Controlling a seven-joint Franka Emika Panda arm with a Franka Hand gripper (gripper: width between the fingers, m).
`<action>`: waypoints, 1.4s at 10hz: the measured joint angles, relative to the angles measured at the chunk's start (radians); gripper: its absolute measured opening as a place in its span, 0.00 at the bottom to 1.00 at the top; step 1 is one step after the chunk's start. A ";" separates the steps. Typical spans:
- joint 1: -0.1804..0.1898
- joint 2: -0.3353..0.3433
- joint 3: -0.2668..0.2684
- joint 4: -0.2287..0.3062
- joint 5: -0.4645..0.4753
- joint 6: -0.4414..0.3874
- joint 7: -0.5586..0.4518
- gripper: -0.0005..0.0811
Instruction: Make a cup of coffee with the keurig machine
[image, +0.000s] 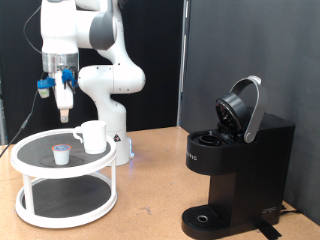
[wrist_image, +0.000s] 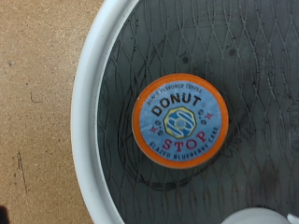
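The black keurig machine (image: 238, 170) stands at the exterior view's right with its rounded lid (image: 243, 108) tipped up and open. A white cup (image: 93, 137) sits on the top shelf of a round white stand (image: 30, 152). Beside it lies a small coffee pod (image: 62, 152). My gripper (image: 64, 112) hangs pointing down, well above the pod and apart from it. The wrist view looks straight down on the pod (wrist_image: 179, 119), with its orange rim and "Donut Stop" label. The cup's edge (wrist_image: 257, 217) shows at a corner there. My fingers do not show in the wrist view.
The stand has two tiers with a dark mesh top (wrist_image: 234, 56) inside a white rim (wrist_image: 93, 121). It rests on a brown wooden table (image: 150, 190). The arm's white base (image: 112, 90) rises behind the stand. A dark curtain hangs behind the machine.
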 joint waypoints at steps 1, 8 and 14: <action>-0.004 0.010 -0.001 -0.016 -0.007 0.031 0.000 0.91; -0.044 0.090 -0.005 -0.131 -0.071 0.262 0.010 0.91; -0.048 0.142 -0.005 -0.175 -0.073 0.355 0.020 0.91</action>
